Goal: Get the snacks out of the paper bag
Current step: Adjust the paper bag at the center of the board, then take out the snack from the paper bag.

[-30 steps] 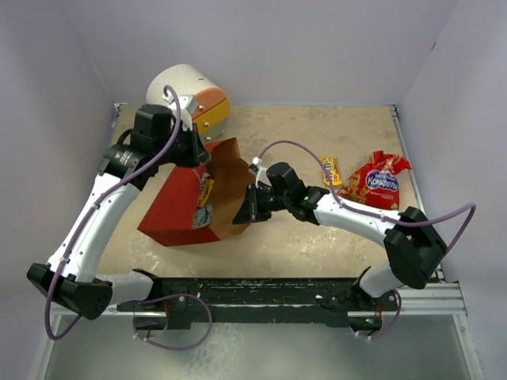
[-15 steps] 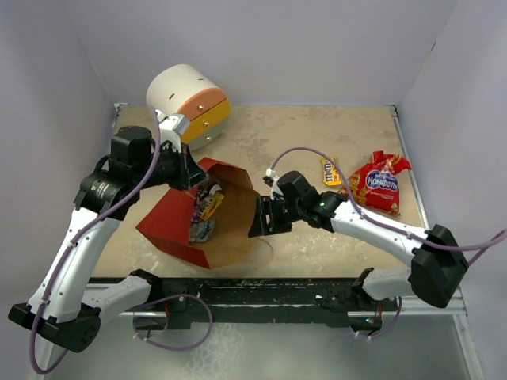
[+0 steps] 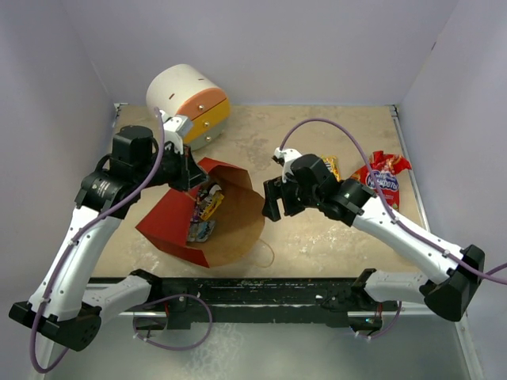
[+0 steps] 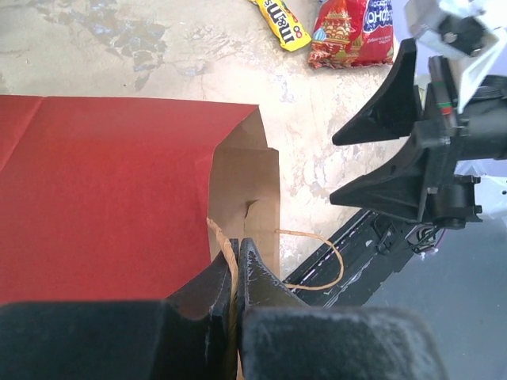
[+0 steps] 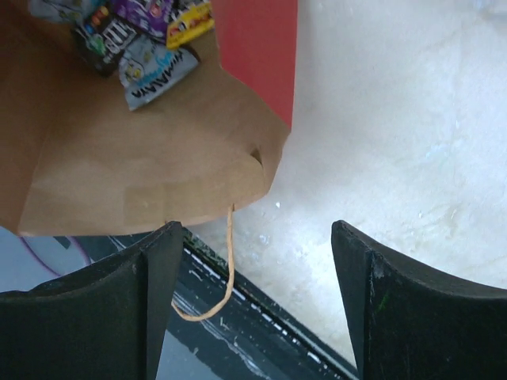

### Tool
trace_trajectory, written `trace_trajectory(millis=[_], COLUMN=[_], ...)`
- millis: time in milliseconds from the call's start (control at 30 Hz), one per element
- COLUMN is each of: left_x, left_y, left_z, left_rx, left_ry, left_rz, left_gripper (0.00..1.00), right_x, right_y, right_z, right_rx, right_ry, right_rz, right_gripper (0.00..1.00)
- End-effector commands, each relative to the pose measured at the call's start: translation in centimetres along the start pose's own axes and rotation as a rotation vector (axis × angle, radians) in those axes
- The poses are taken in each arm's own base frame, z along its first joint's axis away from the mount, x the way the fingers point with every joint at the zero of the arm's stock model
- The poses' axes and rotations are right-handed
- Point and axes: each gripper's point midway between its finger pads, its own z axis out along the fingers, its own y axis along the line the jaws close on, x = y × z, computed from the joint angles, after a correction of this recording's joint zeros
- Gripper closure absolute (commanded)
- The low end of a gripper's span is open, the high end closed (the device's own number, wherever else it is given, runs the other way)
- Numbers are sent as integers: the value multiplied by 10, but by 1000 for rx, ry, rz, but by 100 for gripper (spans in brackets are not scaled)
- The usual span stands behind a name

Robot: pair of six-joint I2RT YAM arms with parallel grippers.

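Grip at the far left is tight: the left claw (image 4: 238, 252) is pinched shut on the bag's twisted handle (image 4: 224, 241), which runs between the fingertips. It holds the bag up just in front of the drawers (image 3: 190, 103).

A second ago the bag lay nearly flat on its side with the mouth pressed narrow. It has since been tipped up, and the mouth now gapes round toward the top camera, brown lining exposed. That opening has not changed in the last half second. Several snacks (image 3: 203, 212) lie in a heap deep inside against the back wall, in plain sight.

To the right, the right claw (image 3: 272, 207) has backed off and risen from the rim it was touching. It now hangs just beside the mouth, spread wide and empty, with the bag's near lip below it in the wrist view.

Farther right, the yellow packet (image 4: 281, 14) and the red packet (image 3: 386, 180) already lie out on the table (image 3: 317, 134), well apart from the bag.

So the way in looks clear. The likely next step is for the right claw to reach down into the mouth for one of the packets. The lining is floppy, so catching paper with a packet is a risk.
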Motion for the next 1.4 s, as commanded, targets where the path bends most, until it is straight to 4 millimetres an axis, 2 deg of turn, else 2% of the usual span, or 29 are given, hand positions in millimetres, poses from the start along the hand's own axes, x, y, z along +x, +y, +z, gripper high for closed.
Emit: trace_trajectory(millis=[0,167,333,467,500,567,633,800,933,1100,1367], left_x=[-18,-23,-28,-27,-25,-21,-15,-8,-13,-13,-4], left_y=[-7,-9,-8,-8,-8,-7,-8,-7,-10,-11,-9], left_z=[-7,-8,-6,-3,-2,-1,0,0,5,6,8], left_rx=[16,22,18,20,20,16,22,15,25,21,21], left_ry=[-49,-69,-86,-71,-62,-36,-15,10,13,14,44], left_rz=[60,59,52,27,16,-7,-21,-66,-120,-151,-164], left_gripper=[100,100,100,100,100,100,100,100,100,100,100], right_x=[-44,-68,-57,-41,-34,-20,-11,7,13,38,47], right_y=[25,76,112,121,122,122,125,120,127,113,110], right_z=[-17,-7,19,62,74,96,110,143,156,169,188], right_rx=[-112,-318,-351,-286,-262,-211,-176,21,86,199,260], right_ry=[-177,-343,-435,-360,-334,-293,-280,-232,-230,-195,-217], right_rz=[-76,52,180,366,406,492,493,500,503,635,763], right_gripper=[22,24,28,43,48,51,56,55,52,51,51])
